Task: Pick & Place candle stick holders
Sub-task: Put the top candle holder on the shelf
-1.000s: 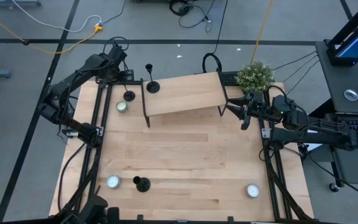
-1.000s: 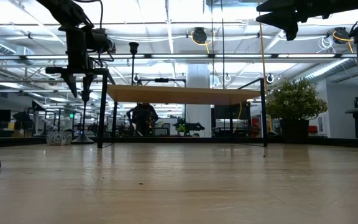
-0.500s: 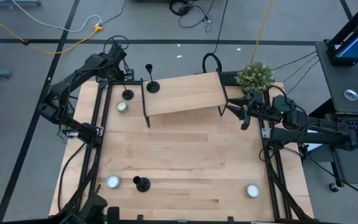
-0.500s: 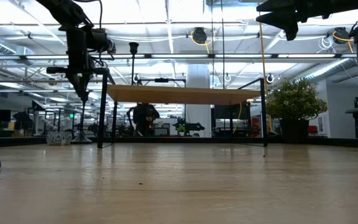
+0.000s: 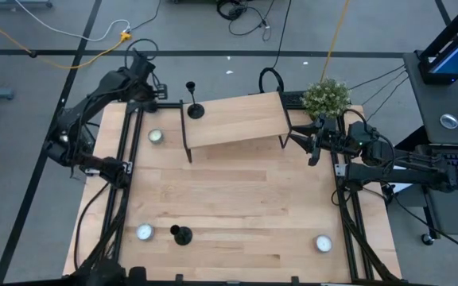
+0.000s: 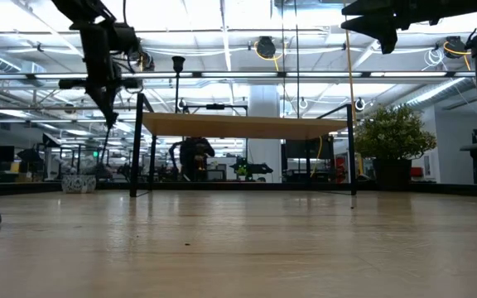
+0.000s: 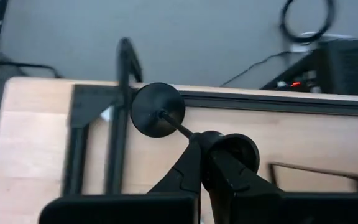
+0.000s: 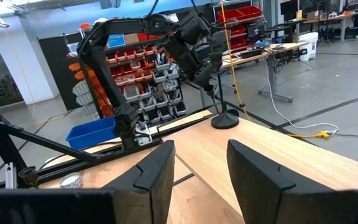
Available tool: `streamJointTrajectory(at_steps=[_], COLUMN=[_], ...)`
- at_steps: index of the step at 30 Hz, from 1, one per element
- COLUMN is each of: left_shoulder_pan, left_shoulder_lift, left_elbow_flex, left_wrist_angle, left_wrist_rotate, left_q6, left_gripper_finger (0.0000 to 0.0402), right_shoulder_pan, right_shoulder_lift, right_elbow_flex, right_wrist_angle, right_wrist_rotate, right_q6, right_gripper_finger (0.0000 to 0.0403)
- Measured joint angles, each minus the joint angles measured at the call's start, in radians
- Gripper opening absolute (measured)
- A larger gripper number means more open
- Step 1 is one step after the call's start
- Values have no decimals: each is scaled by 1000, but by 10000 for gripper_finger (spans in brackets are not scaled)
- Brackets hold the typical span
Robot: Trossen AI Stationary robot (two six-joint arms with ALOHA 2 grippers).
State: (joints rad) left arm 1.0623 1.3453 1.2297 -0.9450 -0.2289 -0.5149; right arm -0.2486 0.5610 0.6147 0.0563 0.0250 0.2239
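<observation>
Black metal candle stick holders: we see three. One hangs clamped in the left pincer (image 7: 205, 163), lifted clear of the desk (image 5: 237, 206) at its far left corner; its round base (image 7: 158, 109) shows in the left wrist view. A 2nd holder (image 5: 194, 106) stands upright on the left end of the small wooden shelf (image 5: 233, 121). A 3rd holder (image 5: 181, 234) stands near the front edge, w/ a tealight (image 5: 144, 232) close by. Right pincer (image 8: 194, 165) hovers by the shelf's right end, fingers apart, holding nothing.
</observation>
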Motion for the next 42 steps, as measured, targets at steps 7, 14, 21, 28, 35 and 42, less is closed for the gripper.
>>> streamJointTrajectory(at_steps=[7, 14, 21, 28, 35, 42], left_shoulder_pan=[-10, -53, -125, -193, -276, -355], left_shoulder_lift=[-130, -244, -382, -517, -593, -613], left_elbow_flex=[2, 3, 5, 5, 5, 55], left_wrist_angle=[64, 74, -19, -146, -145, -266], left_wrist_rotate=[22, 42, 44, 38, 200, 274], left_q6=[-3, -28, -51, -99, -133, -184], left_gripper_finger=[5, 5, 5, 5, 5, 5], right_shoulder_pan=[0, 0, 2, 4, 5, 5], right_shoulder_lift=[0, 0, 1, 46, 155, 254], right_elbow_flex=[0, 0, 0, 0, 0, 0], right_wrist_angle=[8, 69, 130, 173, 291, 417], right_wrist_rotate=[2, 4, 1, -32, -138, -187], right_q6=[-1, -11, -26, -27, -66, -111], right_gripper_finger=[139, 139, 139, 139, 139, 139])
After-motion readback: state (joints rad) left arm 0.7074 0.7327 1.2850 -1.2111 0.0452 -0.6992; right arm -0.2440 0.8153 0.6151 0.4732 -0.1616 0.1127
